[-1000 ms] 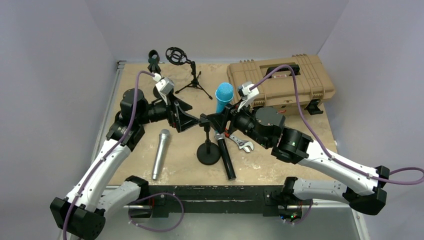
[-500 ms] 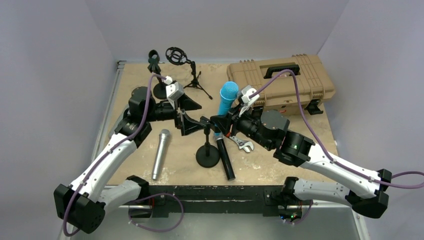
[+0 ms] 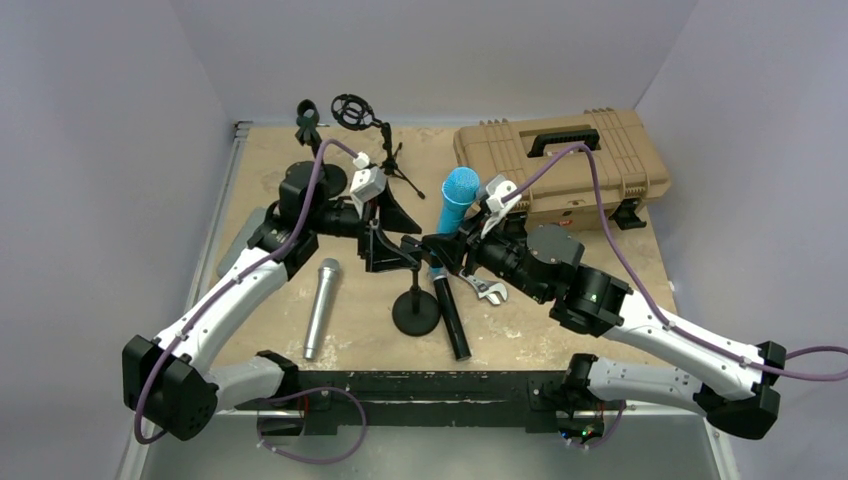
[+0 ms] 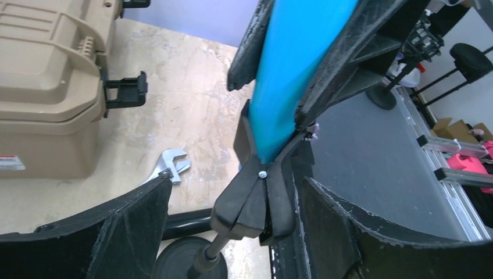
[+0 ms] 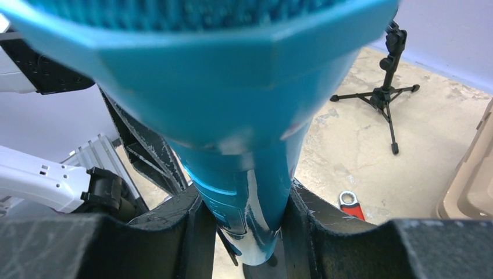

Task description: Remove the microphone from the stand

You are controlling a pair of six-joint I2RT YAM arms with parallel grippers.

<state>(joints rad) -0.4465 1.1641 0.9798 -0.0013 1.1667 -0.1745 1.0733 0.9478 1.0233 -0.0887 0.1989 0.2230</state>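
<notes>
A blue microphone stands tilted in the clip of a black stand with a round base at mid-table. My right gripper is shut on the microphone's lower body, just above the clip, with a finger pressed on each side. From the left, my left gripper is open around the stand's clip. Its fingers stand on either side with gaps, not touching the clip. In the left wrist view the blue body rises out of the clip.
A tan hard case lies at the back right. A silver microphone lies left of the stand, a black one and a wrench to its right. A tripod stand and a small clip stand are at the back.
My right gripper has shut on the blue microphone. My left arm has moved right and forward until its jaws straddle the stand's clip, and they have narrowed a little.
</notes>
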